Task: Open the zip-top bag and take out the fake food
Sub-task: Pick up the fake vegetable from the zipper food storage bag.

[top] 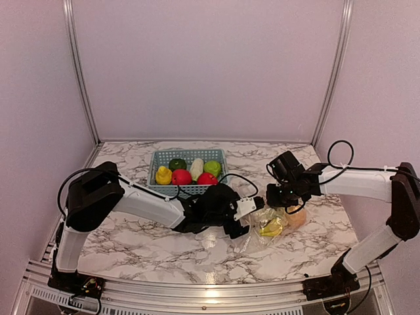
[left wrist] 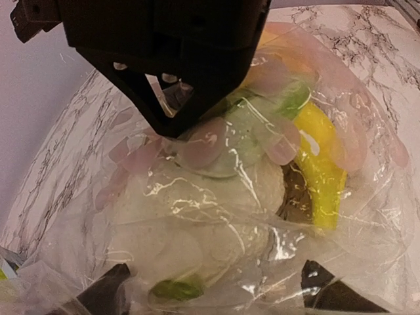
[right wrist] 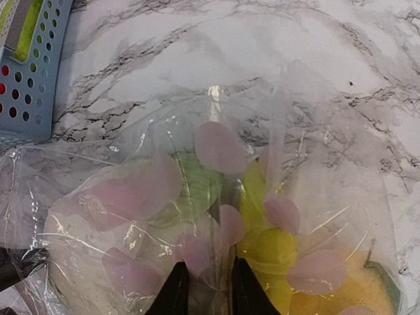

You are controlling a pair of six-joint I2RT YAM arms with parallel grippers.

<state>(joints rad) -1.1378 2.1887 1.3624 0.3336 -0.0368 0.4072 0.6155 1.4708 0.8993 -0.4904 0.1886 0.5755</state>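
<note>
Just front of basket (top: 187, 152): bag (top: 252, 239) of fake food (top: 270, 228) between wide L gripper (left wrist: 216, 298) fingers; R gripper (right wrist: 210, 295) narrow, at bag. Toy fruit (top: 182, 176) in basket.

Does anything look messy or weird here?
Only the zip-top bag. It lies crumpled and wrinkly in front of the blue basket, with a yellow banana and other fake food bunched up inside. The right gripper is at it, fingers slightly apart. Nothing has spilled or looks broken.
</note>
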